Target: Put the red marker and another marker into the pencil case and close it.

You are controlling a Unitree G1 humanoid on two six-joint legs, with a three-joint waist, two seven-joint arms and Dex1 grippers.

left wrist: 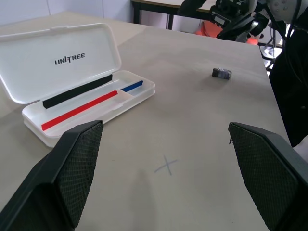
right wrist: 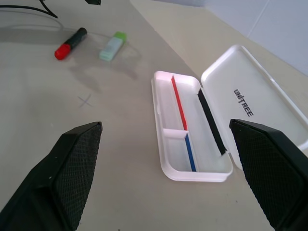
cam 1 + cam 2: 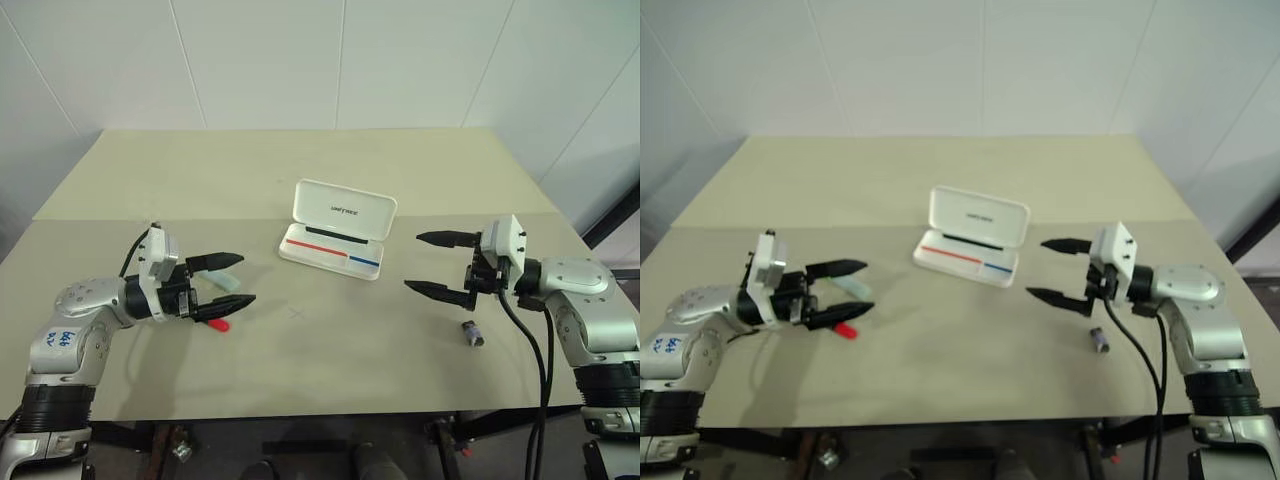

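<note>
Both claws hang open and empty above the bench (image 3: 330, 380): the left claw (image 3: 232, 279) over the red marker (image 2: 70, 43), the right claw (image 3: 437, 264) beside the open pencil case (image 3: 336, 232). The left should drop squarely and pinch the red marker mid-barrel, clear of the pale-green marker (image 2: 112, 46) just beside it.

Pencil case (image 3: 338, 228) open mid-table; left gripper (image 3: 232, 279) spread above red marker (image 3: 218, 323) and green marker (image 3: 228, 282); right gripper (image 3: 430, 264) open, empty.

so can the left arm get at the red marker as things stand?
Probably yes. The red marker lies on the table right under the open left gripper, beside the green marker, apart from it. Nothing covers it.
</note>
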